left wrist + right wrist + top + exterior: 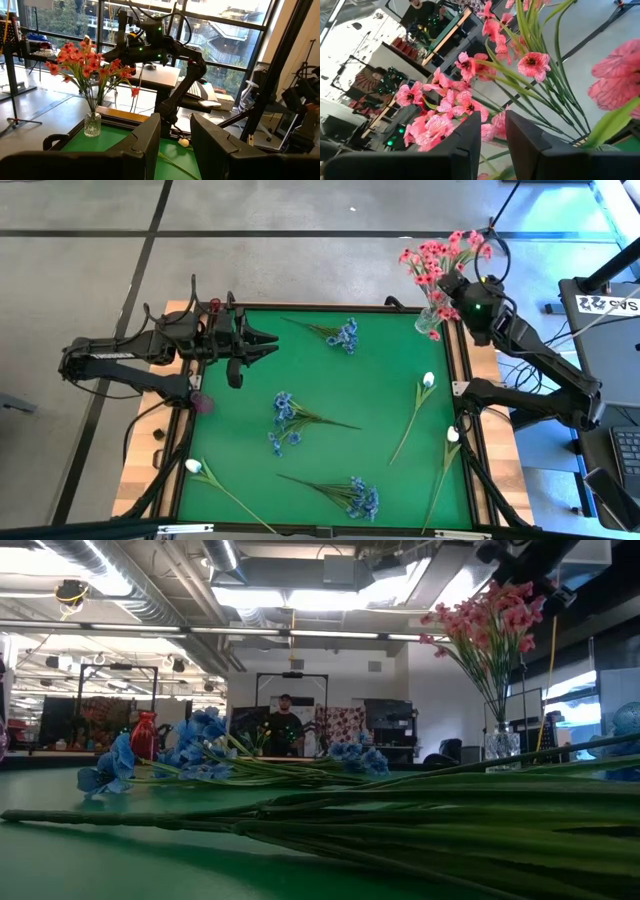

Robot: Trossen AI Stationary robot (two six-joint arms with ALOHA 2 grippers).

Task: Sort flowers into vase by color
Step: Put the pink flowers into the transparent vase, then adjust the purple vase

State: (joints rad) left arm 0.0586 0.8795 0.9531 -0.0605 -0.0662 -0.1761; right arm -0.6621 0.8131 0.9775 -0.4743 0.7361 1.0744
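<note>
Pink flowers fill the glass vase.

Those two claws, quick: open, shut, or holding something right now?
Left gripper: open and empty, above the mat's far left edge.
Right gripper: open, holding nothing, among the pink flowers in the glass vase.

Two dark jointed arms trail black cables; the right arm shows a small green light near its wrist.

Grey floor, ceiling lights, big windows.
</note>
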